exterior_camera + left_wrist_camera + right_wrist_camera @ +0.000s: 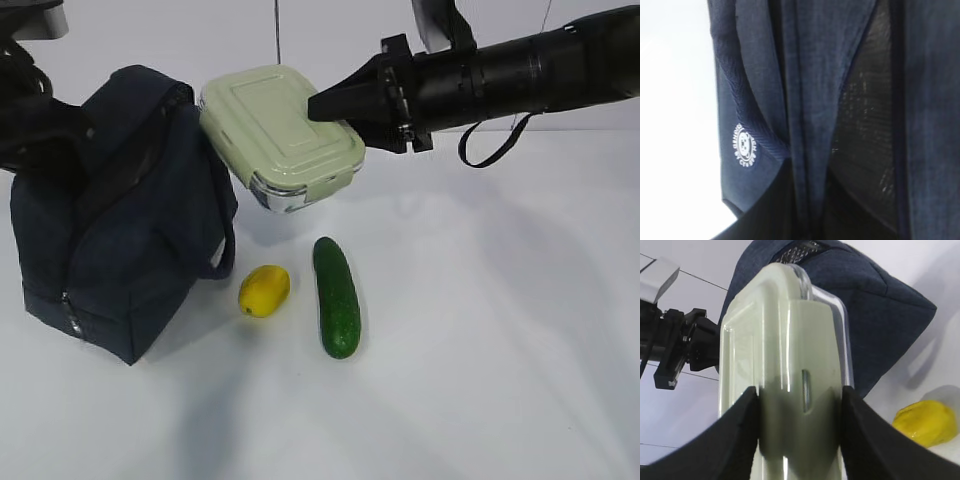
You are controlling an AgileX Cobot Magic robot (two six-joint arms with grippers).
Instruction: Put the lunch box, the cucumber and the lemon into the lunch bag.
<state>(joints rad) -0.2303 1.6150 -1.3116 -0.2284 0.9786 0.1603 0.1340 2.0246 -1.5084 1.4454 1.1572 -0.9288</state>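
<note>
A plain white table (480, 330) ran back to a pale wall, with little on it beyond the task's own things. The lunch bag (120, 220) stood at the left, dark navy and boxy, its top parted; the left wrist view showed only its fabric, a handle strap and the small white logo (743, 145) close up. The left gripper (30, 120) was at the bag's far left upper edge, largely hidden behind the cloth; its jaws were all but closed, and it seemed to be pinching the fabric to keep the mouth open, though the grip itself could not be made out. The right gripper (800, 405) held the lunch box (280, 135) by its right end, one dark finger on each face, the box lifted clear of the table and tilted, its left end touching or just beside the bag's upper right edge. The lemon (264, 290) and the cucumber (336, 296) lay on the table nearer the camera, just right of the bag and close together without touching. The step in hand looked like the first one: getting the box into the bag. The next move probably called for carrying the box further left over the opening, lining it up with the gap and lowering it in before letting go.
</note>
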